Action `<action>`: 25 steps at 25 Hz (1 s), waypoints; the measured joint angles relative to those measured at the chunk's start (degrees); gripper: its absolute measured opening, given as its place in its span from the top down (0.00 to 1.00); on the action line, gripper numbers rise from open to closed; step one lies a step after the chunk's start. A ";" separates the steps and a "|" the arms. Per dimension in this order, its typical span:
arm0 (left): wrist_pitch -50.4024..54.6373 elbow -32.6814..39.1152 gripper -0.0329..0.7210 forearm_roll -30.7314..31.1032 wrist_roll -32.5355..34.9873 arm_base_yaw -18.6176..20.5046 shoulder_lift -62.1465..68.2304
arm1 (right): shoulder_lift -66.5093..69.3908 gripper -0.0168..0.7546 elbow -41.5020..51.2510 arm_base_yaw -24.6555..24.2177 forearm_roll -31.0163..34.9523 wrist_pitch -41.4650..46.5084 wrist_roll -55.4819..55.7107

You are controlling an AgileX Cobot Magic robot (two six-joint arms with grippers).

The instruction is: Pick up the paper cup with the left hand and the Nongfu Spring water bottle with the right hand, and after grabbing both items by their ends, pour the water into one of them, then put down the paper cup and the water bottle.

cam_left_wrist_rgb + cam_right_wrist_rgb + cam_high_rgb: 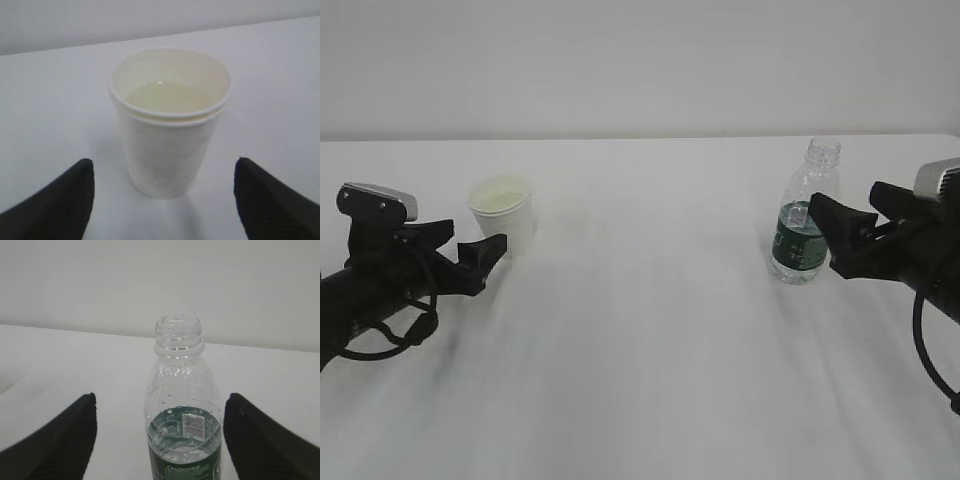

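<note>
White surface, pale wall behind.

Cup stands upright on the left side of the surface, well apart from the bottle on the right. Clear water lies in the cup, part way up its inside.

Left hand sits low beside the cup, fingers spread wide, released. In the left wrist view the cup stands between the two fingertips, ahead of them, neither touching it.

Bottle upright, no cap, green label round the lower body. Droplets cling to the inside wall above the label.

Right hand is level with the bottle's middle, fingers wide apart, released. From the right wrist view the bottle stands off-centre between the fingertips, right up by the right one and clear of the left.
</note>
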 joint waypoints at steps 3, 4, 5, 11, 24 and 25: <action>0.00 2.81 0.14 -1.26 0.00 0.00 -1.76 | 0.00 0.21 0.00 0.00 0.00 0.00 1.75; 0.00 3.77 0.14 -1.63 0.00 0.00 -2.36 | 0.00 0.21 0.00 0.00 0.00 0.00 2.49; 0.00 4.52 0.14 -2.00 0.00 0.00 -2.76 | 0.00 0.21 0.00 0.00 0.00 0.00 2.89; 0.00 8.93 0.17 -2.66 -2.92 0.00 -6.14 | 0.00 0.21 0.00 0.00 -0.24 0.00 3.49; 0.00 12.95 0.18 -2.03 -5.02 0.00 -16.31 | 0.00 0.21 0.69 0.00 -5.44 3.28 5.46; 0.00 12.99 0.18 -1.93 -5.16 0.00 -17.18 | 0.00 0.21 0.69 0.00 -6.00 3.28 5.72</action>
